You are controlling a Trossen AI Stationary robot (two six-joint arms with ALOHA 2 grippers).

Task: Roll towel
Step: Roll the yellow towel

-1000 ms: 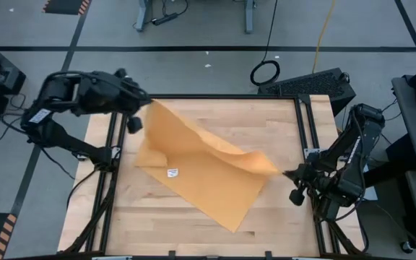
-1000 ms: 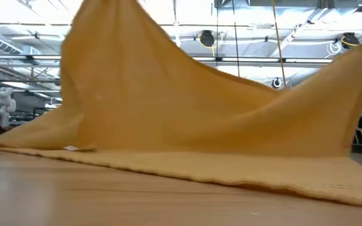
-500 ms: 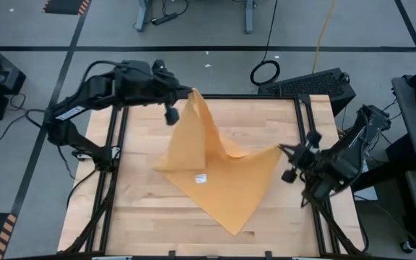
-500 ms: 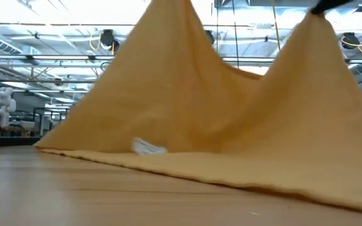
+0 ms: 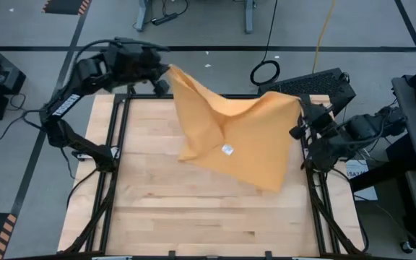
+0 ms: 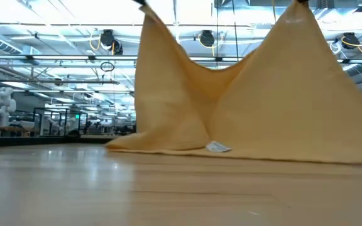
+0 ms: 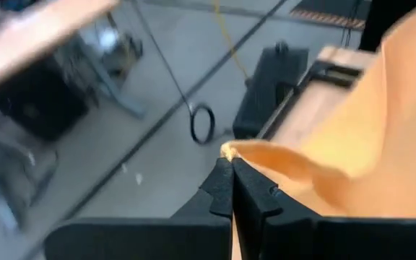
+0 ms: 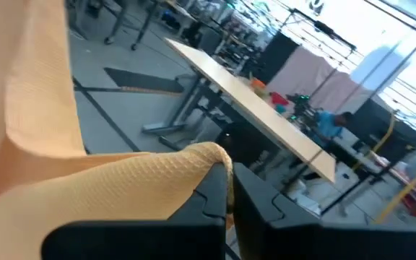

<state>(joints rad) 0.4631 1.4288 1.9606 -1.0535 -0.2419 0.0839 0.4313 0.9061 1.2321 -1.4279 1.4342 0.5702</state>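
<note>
Plain mustard-yellow cloth towel (image 5: 230, 141) hanging between left tool (image 7: 227, 155) and right tool (image 8: 226, 170) — both pinching corners — along bench's far edge.

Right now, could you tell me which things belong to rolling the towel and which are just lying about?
Job in hand:
- towel
- left gripper
- right gripper
- wooden table

Lying about:
- coiled cable on the floor

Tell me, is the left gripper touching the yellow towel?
Touching. In the left wrist view the left gripper is shut on a corner of the towel, with yellow cloth poking out between its fingers.
</note>
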